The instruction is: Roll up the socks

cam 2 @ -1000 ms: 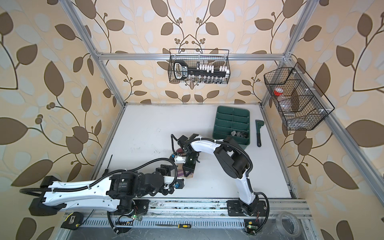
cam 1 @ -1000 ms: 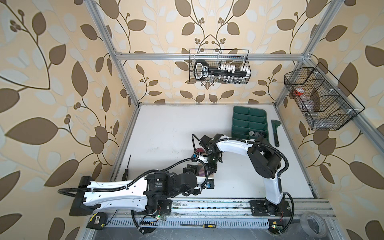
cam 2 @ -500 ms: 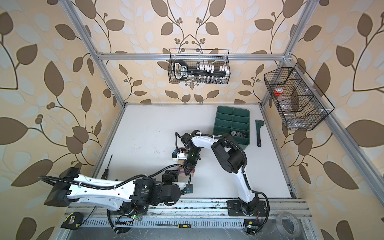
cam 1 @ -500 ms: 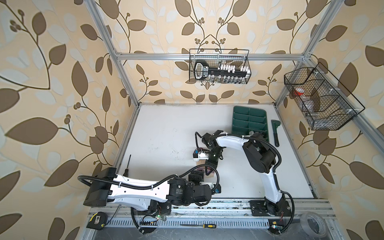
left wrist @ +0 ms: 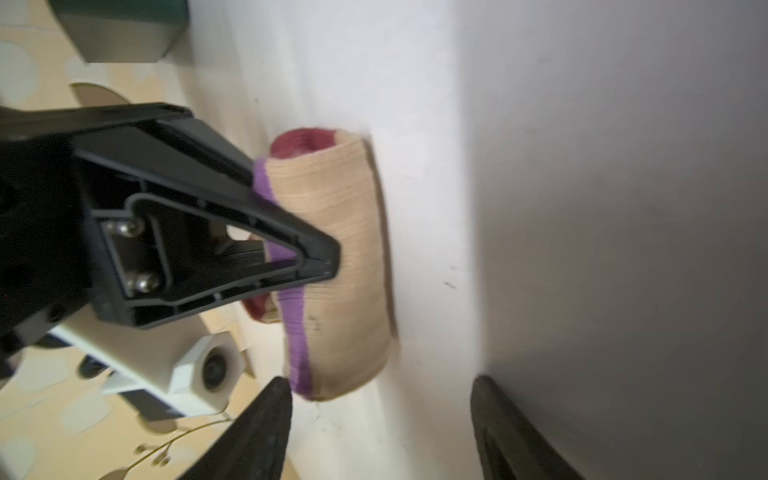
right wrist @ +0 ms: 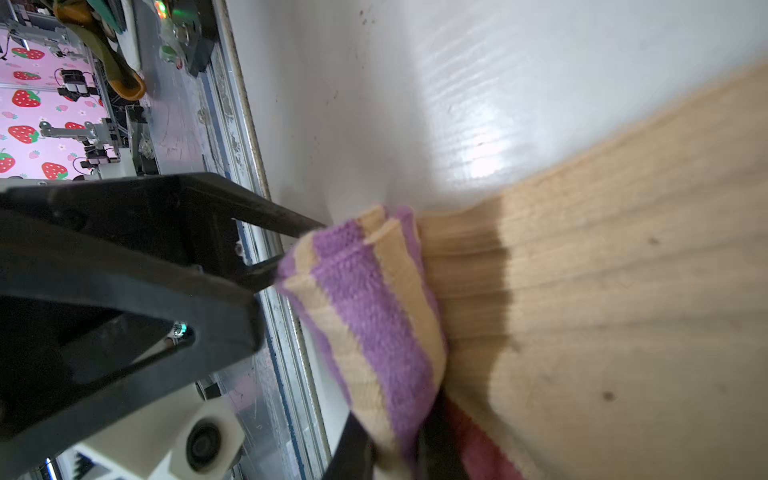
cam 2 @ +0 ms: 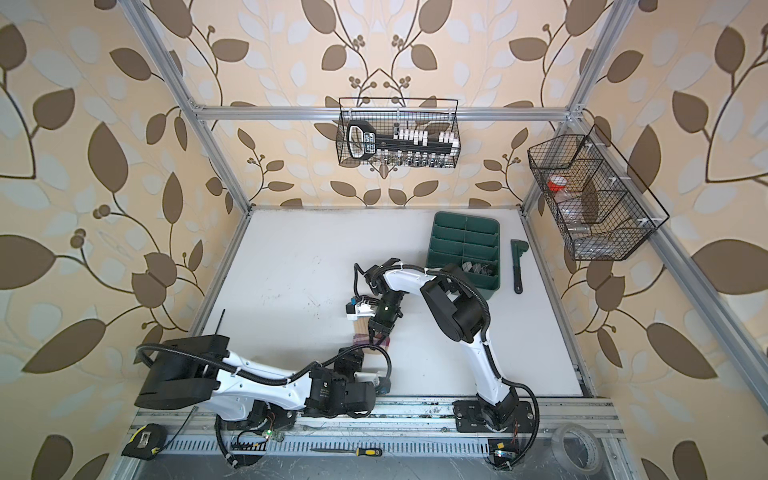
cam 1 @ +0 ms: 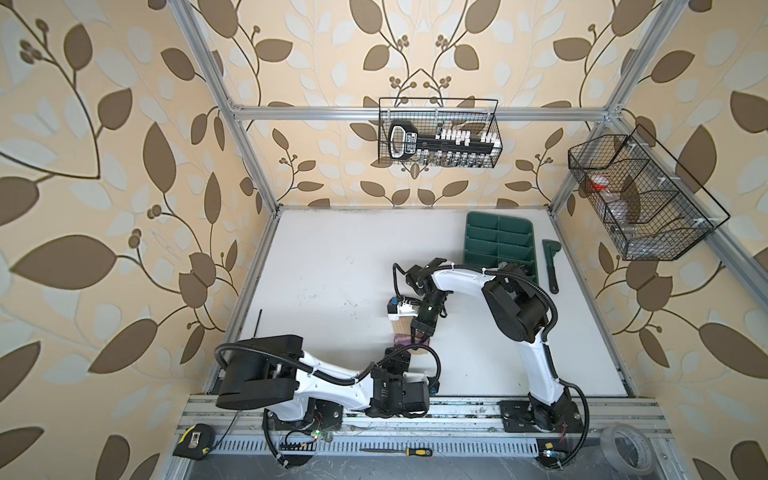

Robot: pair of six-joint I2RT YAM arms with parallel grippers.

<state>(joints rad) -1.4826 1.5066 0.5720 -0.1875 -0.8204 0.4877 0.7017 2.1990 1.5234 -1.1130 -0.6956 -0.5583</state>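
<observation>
The beige sock (cam 1: 401,331) with purple stripes lies near the table's front middle, partly rolled; in the left wrist view it is a short roll (left wrist: 336,257) with a maroon end. My right gripper (right wrist: 395,444) is shut on the striped fold (right wrist: 365,311) of the sock; both top views show it at the roll (cam 2: 380,330). My left gripper (left wrist: 380,388) stands open at the roll with the roll's near end between its fingers, on the side of the front rail (cam 1: 399,355). The grey argyle sock (cam 2: 477,268) sits in the green tray.
The green divided tray (cam 1: 498,241) stands at the back right, with a dark green tool (cam 1: 550,266) beside it. A thin black tool (cam 1: 257,324) lies at the table's left edge. Wire baskets (cam 1: 438,133) hang on the walls. A screwdriver (cam 1: 399,451) lies on the front rail.
My left arm has folded and its gripper has come down toward the table, jaws a little narrower. The right gripper has shifted slightly with the sock.
</observation>
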